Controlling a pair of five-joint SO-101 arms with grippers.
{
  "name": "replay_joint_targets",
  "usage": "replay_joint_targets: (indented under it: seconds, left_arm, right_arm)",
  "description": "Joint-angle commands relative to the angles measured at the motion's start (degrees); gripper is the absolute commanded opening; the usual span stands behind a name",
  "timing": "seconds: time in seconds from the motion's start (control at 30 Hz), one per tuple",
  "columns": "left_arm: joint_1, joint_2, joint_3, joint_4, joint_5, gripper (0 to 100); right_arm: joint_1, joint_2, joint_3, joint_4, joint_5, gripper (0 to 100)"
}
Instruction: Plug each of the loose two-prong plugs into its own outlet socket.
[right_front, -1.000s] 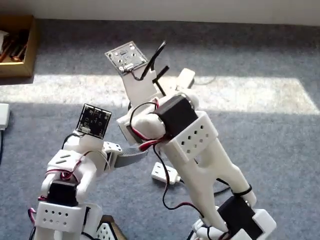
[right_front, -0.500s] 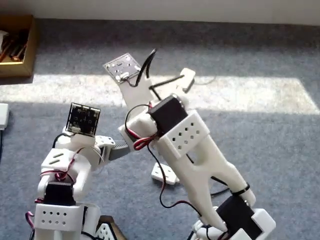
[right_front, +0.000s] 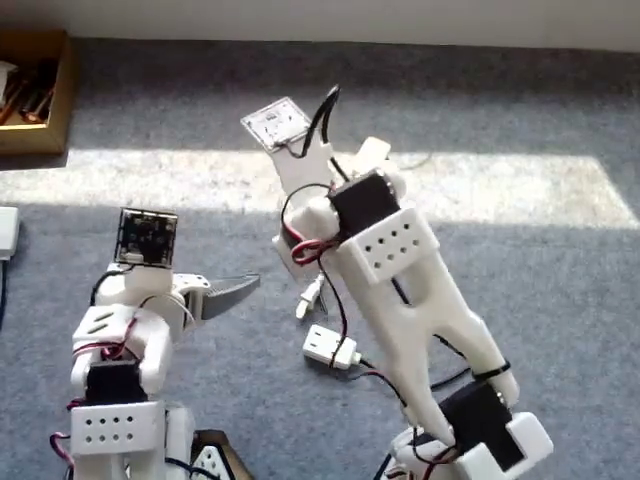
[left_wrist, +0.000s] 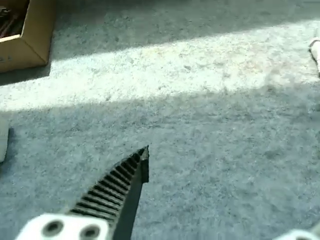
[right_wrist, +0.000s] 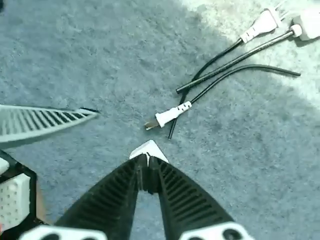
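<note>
A white two-prong plug (right_front: 310, 297) on a black cord lies on the grey carpet; it shows again as the plug (right_wrist: 167, 117) just beyond my right gripper (right_wrist: 148, 167). That gripper is shut, and the white corner of an outlet socket (right_wrist: 148, 148) peeks out past its tips. I cannot tell whether they touch. The outlet socket (right_front: 330, 347) lies beside my right arm (right_front: 400, 270). A second white plug (right_wrist: 260, 22) and another white socket (right_wrist: 307, 22) lie in the sunlit strip. My left gripper (right_front: 235, 300) is open to the left of the plug, its black ribbed finger (left_wrist: 120, 185) over bare carpet.
A wooden box (right_front: 30, 90) stands at the far left corner and appears as the box (left_wrist: 25, 35). A white object (right_front: 5, 230) lies at the left edge. Black cords (right_wrist: 235, 65) run across the carpet toward the sunlit band.
My right arm has swung to the right and uncovered the plug on the carpet. My left arm has drawn back to the left, away from the right arm.
</note>
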Motion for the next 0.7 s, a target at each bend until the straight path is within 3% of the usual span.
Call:
replay_joint_targets:
  seconds: [0.0, 0.17, 0.23, 0.27, 0.4, 0.57, 0.67]
  left_arm:
    - [-5.67, 0.04, 0.75, -0.26, 3.96, 53]
    - [-9.54, -0.40, 3.82, 0.53, 5.45, 53]
    - [-9.80, -0.40, 5.32, 0.26, 5.45, 53]
    - [-9.89, -0.40, 5.93, -0.09, 5.45, 53]
    - [-9.54, -0.40, 6.73, -1.58, 5.45, 53]
    - [-9.54, -0.40, 6.81, -1.32, 5.45, 53]
    - [-9.54, -0.40, 6.81, -1.41, 5.45, 53]
  right_arm:
    - [2.68, 3.56, 4.97, -7.25, 10.90, 1.0]
    - [-0.92, 10.42, 9.98, -14.11, 24.26, 1.0]
    - [-1.89, 11.82, 10.07, -17.80, 22.33, 1.0]
    - [-1.80, 12.53, 10.07, -19.91, 17.32, 1.0]
    - [0.22, 15.69, 9.98, -26.42, -16.79, 1.0]
    - [-1.01, 17.89, 10.07, -28.79, -43.87, 1.0]
    - [-0.84, 18.33, 10.15, -25.98, -55.03, 0.6]
